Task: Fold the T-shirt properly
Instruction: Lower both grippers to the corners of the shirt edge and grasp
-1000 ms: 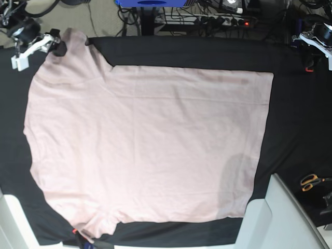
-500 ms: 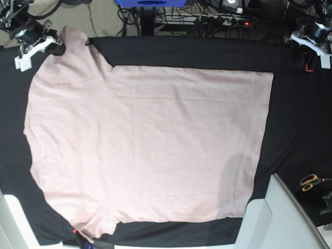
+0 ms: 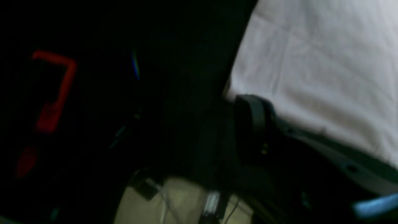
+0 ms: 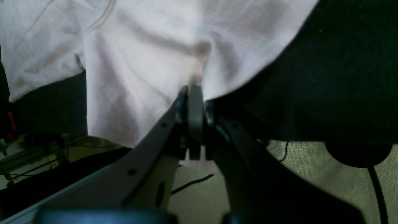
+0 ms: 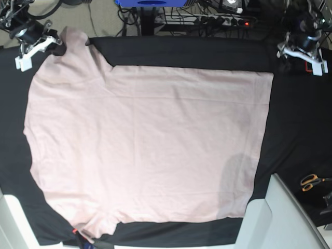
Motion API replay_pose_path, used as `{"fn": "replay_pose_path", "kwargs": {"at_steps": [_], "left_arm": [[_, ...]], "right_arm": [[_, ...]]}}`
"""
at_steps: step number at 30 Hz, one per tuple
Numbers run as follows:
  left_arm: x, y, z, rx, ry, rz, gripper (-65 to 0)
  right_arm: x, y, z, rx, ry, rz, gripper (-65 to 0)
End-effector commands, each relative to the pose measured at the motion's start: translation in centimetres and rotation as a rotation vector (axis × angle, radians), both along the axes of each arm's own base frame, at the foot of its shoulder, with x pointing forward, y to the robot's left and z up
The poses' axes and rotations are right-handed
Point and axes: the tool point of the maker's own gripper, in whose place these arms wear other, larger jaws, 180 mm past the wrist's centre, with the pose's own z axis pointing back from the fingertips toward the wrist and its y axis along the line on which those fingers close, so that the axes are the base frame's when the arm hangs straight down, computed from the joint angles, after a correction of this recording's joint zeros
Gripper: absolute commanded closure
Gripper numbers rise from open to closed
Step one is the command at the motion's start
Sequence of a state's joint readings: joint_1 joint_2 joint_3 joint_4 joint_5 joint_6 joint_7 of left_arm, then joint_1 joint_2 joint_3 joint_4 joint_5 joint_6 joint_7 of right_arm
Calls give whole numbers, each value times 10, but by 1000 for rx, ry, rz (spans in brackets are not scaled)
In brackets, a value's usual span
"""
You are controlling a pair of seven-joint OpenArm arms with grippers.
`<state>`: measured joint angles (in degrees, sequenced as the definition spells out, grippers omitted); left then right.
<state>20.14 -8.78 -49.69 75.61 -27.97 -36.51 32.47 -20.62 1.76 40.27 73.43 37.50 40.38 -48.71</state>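
Base looks straight down; wrist cameras hover close over T-shirt [image 5: 145, 145] edges.

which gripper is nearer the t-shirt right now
Right. The right gripper is shut on the T-shirt at its sleeve edge; the left gripper hangs just off the far hem corner, not touching.

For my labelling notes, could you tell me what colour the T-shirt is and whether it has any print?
The T-shirt is plain pale pink, without print; the base view shows it best.

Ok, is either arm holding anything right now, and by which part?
The right gripper is shut on the T-shirt at its sleeve edge. The left gripper holds nothing.
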Motion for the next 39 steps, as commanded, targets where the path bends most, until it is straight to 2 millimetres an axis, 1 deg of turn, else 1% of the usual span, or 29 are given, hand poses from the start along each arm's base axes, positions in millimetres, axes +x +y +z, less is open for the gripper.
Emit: {"fn": "replay_pose_path", "kwargs": {"at_steps": [1,2,6,9,10,12,14,17,20,23,26,27,28,32,33,36,38,39], "left_arm": [[6,6,7,7,-32,3,-360],[8,5,3,-1,-30,5,-360],[19,-24,-16,-63,2,-61,-360],[23,-37,-22,-88,7,-85,-360],[27,-39,-22,-92,0,-87,-360],[26,-42,-27,-110,7,-81,-360],[30,-47,-31,-131,5,-69,-360],[28,-49,-36,-145,13,-61,-360],[29,-52,-37,-150,12,-64,-360],[38,-53,-34,-151,-3,-68,-359],[40,-53,-33,-150,-8,-69,-351],[41,-53,-33,-151,-8,-69,-327],[41,-53,-33,-151,-8,-69,-291],[40,-54,-35,-155,-5,-67,-46],[40,-55,-38,-164,1,-63,0],[40,-58,-47,-195,18,-50,0],[40,-58,-46,-192,17,-53,0],[42,-58,-43,-184,14,-60,0]], "right_arm": [[-6,-3,-2,-19,34,20,-2],[-7,-3,-2,-19,35,20,-2],[-7,-3,-2,-19,35,20,-2],[-8,-3,-3,-19,37,20,-2],[-8,-3,-3,-18,37,21,-2],[-8,-3,-3,-18,37,21,-2],[-8,-3,-3,-18,37,21,-2],[-8,-3,-3,-18,38,21,-2],[-8,-4,-3,-20,38,22,-2],[-8,-4,-3,-20,38,22,-2],[-8,-4,-3,-20,38,22,-2],[-8,-4,-3,-20,38,22,-2],[-8,-4,-3,-20,38,22,-2],[-8,-4,-3,-20,37,22,-2],[-7,-4,-2,-20,35,22,-2],[-5,-2,-2,-19,33,27,-2],[-2,4,-1,-17,26,54,-2],[2,1,4,-37,11,75,-2]]}}
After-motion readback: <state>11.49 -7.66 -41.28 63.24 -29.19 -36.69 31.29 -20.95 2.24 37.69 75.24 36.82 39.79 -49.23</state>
